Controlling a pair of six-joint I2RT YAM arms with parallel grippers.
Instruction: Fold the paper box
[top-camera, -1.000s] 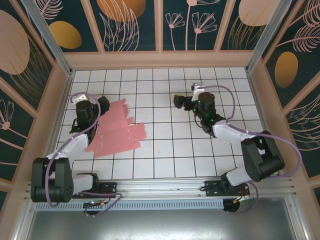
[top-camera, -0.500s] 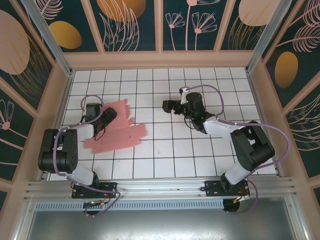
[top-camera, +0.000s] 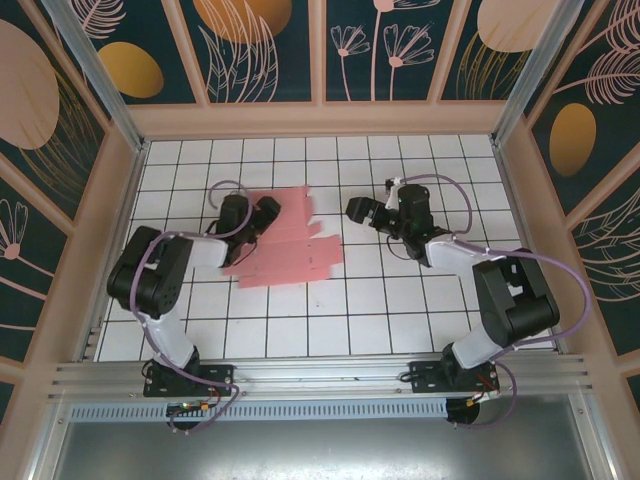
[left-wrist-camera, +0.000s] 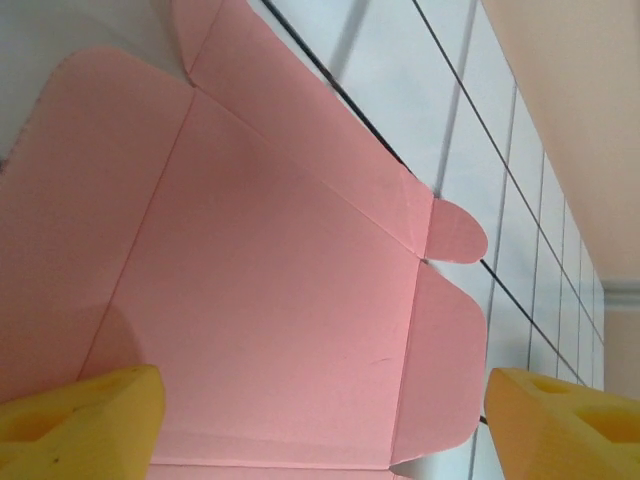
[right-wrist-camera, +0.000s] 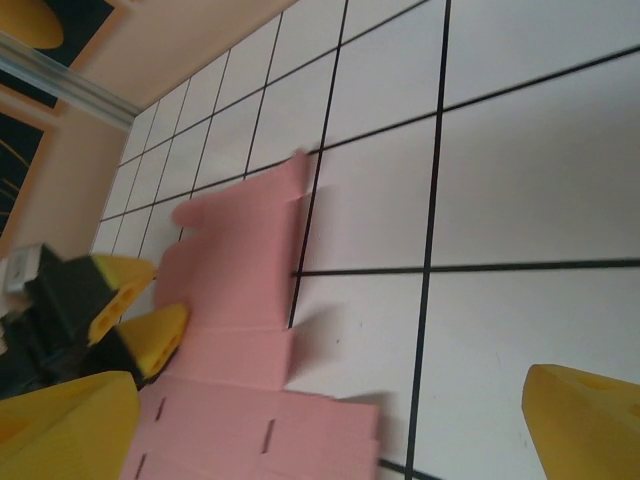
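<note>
The paper box (top-camera: 292, 240) is a flat pink cut-out with creased flaps, lying on the white tiles left of centre. My left gripper (top-camera: 262, 217) sits low at its left edge. In the left wrist view the pink card (left-wrist-camera: 280, 300) spreads between the yellow fingertips (left-wrist-camera: 80, 420), which stand wide apart; one is over the card, the other over bare tile. The left gripper (left-wrist-camera: 320, 425) is open. My right gripper (top-camera: 358, 211) hovers just right of the card, open, its jaws (right-wrist-camera: 320, 430) framing bare tile and a corner of the pink card (right-wrist-camera: 240, 290).
The floor is a white tile grid (top-camera: 400, 300) ringed by wooden walls (top-camera: 320, 118). A metal rail (top-camera: 320, 375) runs along the near edge with both arm bases. Open tiles lie in front of the card and to the right.
The left gripper swept right from the left wall towards the middle, and the pink card travelled with it. The card now lies close to the right gripper, which has barely shifted.
</note>
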